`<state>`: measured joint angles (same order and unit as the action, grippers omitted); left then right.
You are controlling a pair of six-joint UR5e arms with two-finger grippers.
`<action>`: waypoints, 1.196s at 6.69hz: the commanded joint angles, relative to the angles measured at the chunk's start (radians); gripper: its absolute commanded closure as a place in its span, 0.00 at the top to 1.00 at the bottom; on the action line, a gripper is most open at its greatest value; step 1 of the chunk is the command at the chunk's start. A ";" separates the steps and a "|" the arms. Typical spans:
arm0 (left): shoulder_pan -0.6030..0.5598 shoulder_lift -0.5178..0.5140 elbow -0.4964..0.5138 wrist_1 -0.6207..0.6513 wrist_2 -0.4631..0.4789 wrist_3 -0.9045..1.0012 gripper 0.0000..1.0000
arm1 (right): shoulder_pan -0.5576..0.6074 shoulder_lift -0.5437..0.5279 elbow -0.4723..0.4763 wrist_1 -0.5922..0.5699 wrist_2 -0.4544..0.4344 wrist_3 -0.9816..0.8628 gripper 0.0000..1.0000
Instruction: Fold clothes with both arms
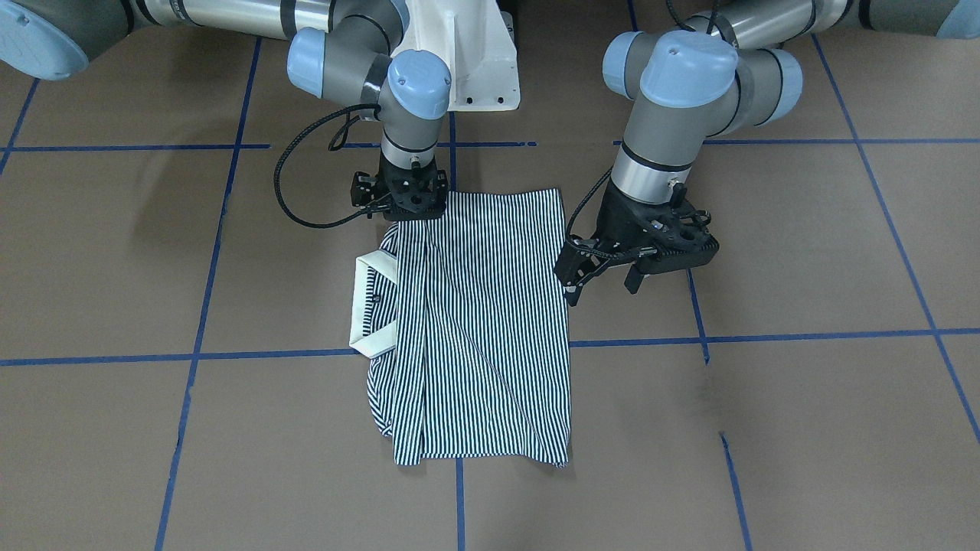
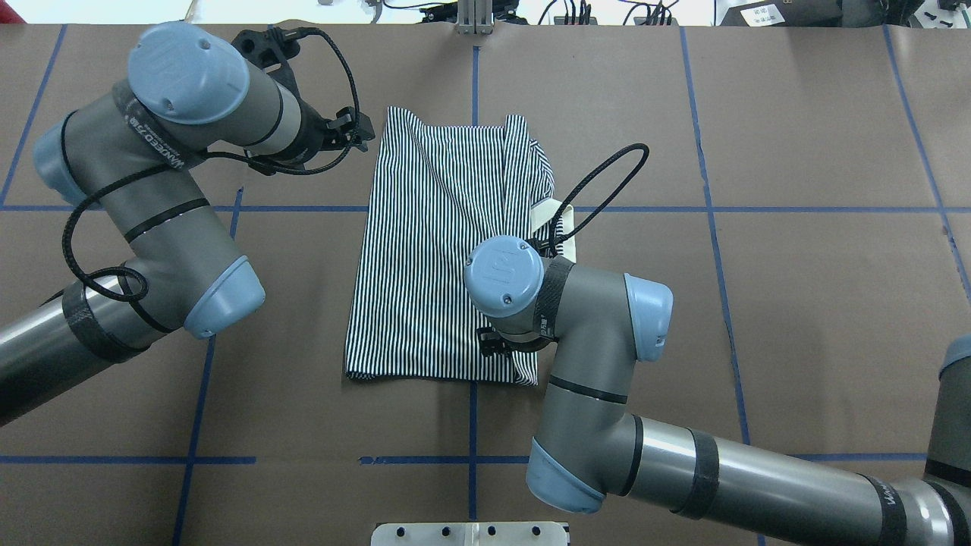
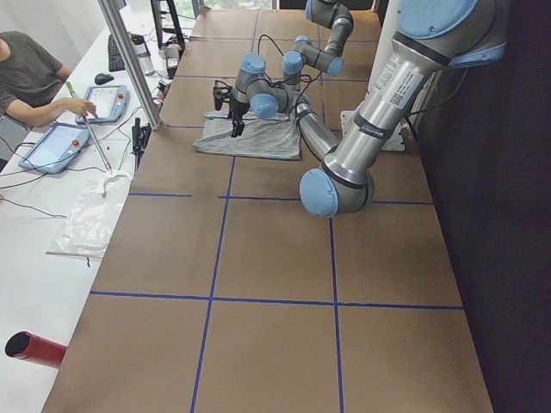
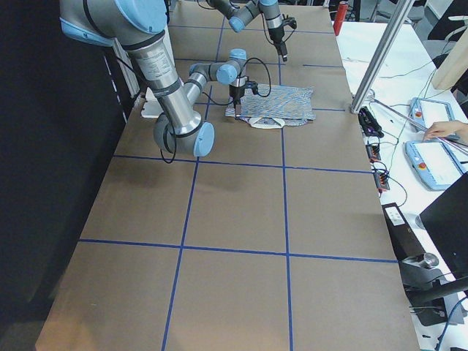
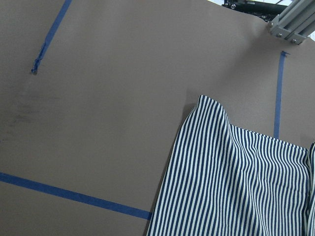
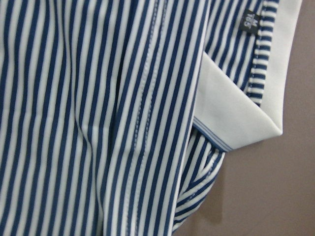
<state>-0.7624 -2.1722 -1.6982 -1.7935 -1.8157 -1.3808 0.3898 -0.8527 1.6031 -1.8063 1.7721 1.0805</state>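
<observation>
Judging the polo shirt (image 1: 475,321) roughly halfway folded: sides tucked into 1 long rectangle at centre of the front-facing view, crosswise folds probably pending, left gripper (image 1: 603,277) spread wide and empty beside its right edge, right gripper (image 1: 400,200) over its upper-left corner, jaws open.

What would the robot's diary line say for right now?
striped polo shirt: folded narrow, flat on table | left gripper: open, empty, beside shirt | right gripper: down at shirt's edge, open
</observation>
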 commanded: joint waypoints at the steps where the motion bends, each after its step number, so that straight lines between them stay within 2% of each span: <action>1: 0.002 0.000 -0.011 0.000 -0.001 -0.006 1.00 | 0.000 -0.005 0.003 -0.043 0.000 -0.025 1.00; 3: 0.003 -0.001 -0.021 0.000 -0.019 -0.014 1.00 | 0.026 -0.049 0.053 -0.103 -0.002 -0.082 1.00; 5: 0.020 -0.003 -0.023 0.000 -0.017 -0.030 1.00 | 0.041 -0.202 0.183 -0.105 -0.010 -0.116 1.00; 6: 0.020 -0.003 -0.021 0.000 -0.016 -0.032 1.00 | 0.064 -0.239 0.245 -0.110 -0.002 -0.131 1.00; 7: 0.020 -0.003 -0.023 0.000 -0.016 -0.031 1.00 | 0.084 -0.211 0.267 -0.141 0.000 -0.172 1.00; 8: 0.020 -0.003 -0.026 0.000 -0.016 -0.030 1.00 | 0.107 -0.124 0.212 -0.131 -0.005 -0.194 1.00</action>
<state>-0.7429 -2.1751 -1.7219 -1.7932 -1.8318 -1.4111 0.4715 -1.0423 1.8408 -1.9353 1.7694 0.9168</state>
